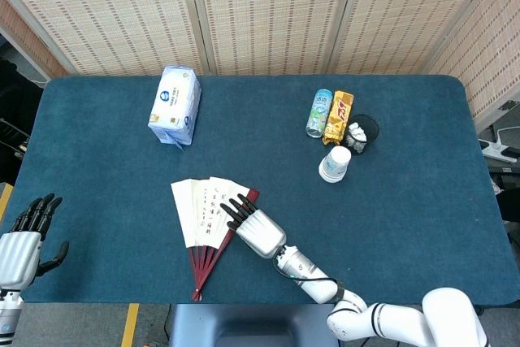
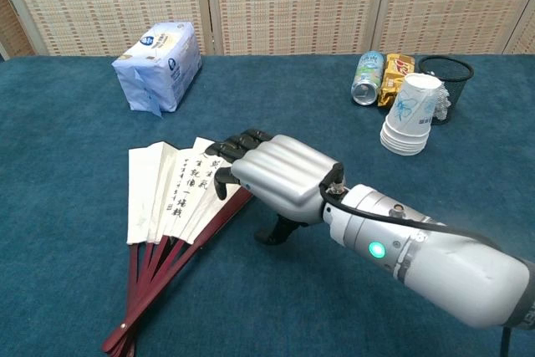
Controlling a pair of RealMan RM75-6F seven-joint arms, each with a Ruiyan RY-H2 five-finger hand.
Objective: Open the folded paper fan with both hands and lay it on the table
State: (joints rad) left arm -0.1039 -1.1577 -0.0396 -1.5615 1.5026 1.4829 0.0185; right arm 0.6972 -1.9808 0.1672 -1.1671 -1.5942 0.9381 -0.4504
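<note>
Now: right hand over the half-spread fan

Nearest, the right hand (image 2: 280,173) is seen palm down, its fingers (image 1: 236,206) extended, laid over the right edge of the paper fan (image 1: 203,209), grasping nothing. Under the fingertips, the fan is spread only partly on the blue table (image 1: 406,201). Well to the left, the left hand (image 1: 20,241) is held released, fingers apart. Beyond the fingers, a tissue pack (image 1: 176,104) and paper cups (image 1: 335,163) are placed.

tissue pack (image 1: 175,105): far-left part of table (image 1: 422,193), near far edge | can (image 1: 319,113) lying beside yellow snack packet (image 1: 339,117): far right | black mesh bin (image 1: 361,131), possibly holding crumpled paper | paper cup stack (image 1: 334,163) just in front
</note>
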